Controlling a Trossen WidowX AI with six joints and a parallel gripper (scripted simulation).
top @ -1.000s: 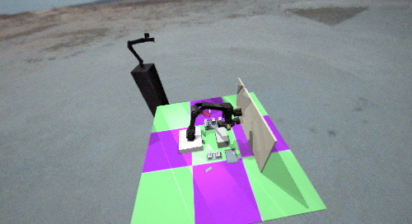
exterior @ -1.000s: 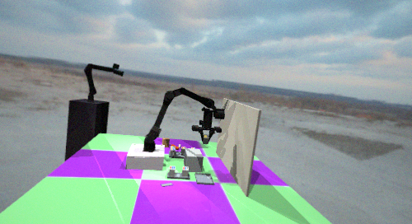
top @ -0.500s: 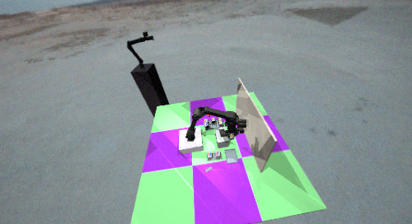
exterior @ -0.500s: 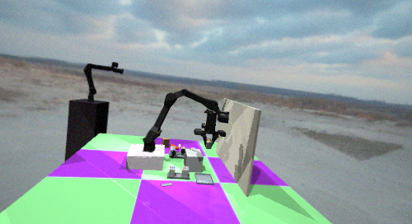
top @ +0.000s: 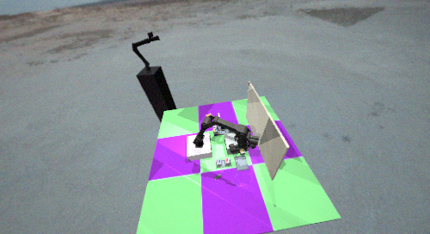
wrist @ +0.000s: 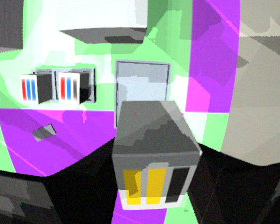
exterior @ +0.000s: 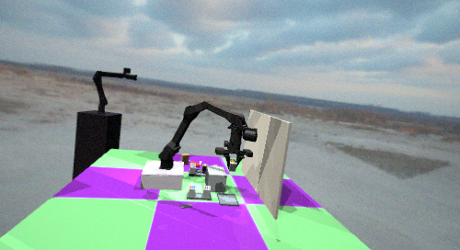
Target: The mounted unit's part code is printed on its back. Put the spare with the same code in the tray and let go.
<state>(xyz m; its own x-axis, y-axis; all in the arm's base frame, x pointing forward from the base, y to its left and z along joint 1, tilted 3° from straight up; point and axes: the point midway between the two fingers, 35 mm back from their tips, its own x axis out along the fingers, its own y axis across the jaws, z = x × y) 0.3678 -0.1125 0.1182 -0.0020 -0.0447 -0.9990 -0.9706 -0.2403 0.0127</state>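
Observation:
My gripper (top: 242, 150) (exterior: 233, 159) (wrist: 148, 140) is shut on a grey block (exterior: 233, 165) (wrist: 156, 131). The block's striped end shows yellow, yellow and black in the wrist view. It is held in the air. The flat grey rimmed tray (top: 242, 163) (exterior: 228, 200) (wrist: 142, 79) lies on the table, partly behind the block in the wrist view; nothing shows on its visible part. Spares stand in a rack (top: 221, 130) (exterior: 198, 169) at the back, their codes too small to read. I cannot tell which unit is the mounted one.
A white and grey box (exterior: 216, 178) (wrist: 103, 16) stands behind the tray. Two striped blocks (wrist: 29, 89) (wrist: 69, 88) stand left of it. A small grey piece (top: 218, 177) (exterior: 186, 206) (wrist: 44, 132) lies nearby. A tall beige panel (top: 267, 142) (exterior: 268, 161) (wrist: 261, 100) stands at the right.

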